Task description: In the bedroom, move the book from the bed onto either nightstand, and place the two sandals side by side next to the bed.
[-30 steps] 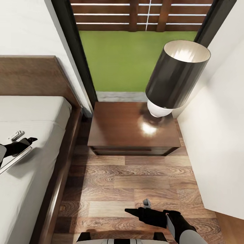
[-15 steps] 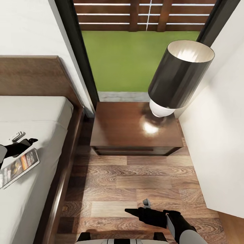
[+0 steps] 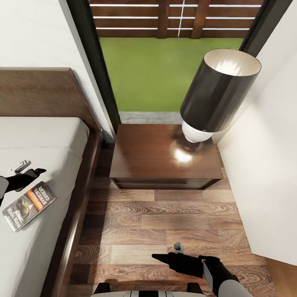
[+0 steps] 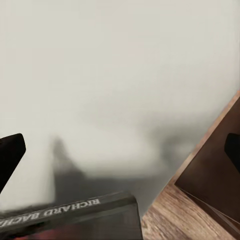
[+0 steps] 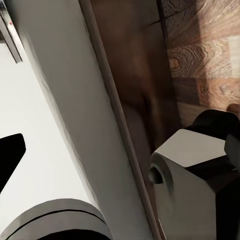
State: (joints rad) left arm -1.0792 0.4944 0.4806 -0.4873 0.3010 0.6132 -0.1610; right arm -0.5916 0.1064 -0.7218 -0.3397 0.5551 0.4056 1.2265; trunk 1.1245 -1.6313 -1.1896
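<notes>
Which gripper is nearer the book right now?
The left gripper, hovering over the mattress just above the book. The right gripper hangs over the wood floor, well away from the bed.

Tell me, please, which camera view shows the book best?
The head view shows it best: the whole book lies flat on the bed, cover up, with its orange band and white lettering readable. The left wrist view catches just one edge of it, with part of the lettering, below the open left gripper fingers.

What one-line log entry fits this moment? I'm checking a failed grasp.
book: flat on bed, cover up | left gripper: open beside it | right gripper: idle over floor | nightstand: lamp
</notes>
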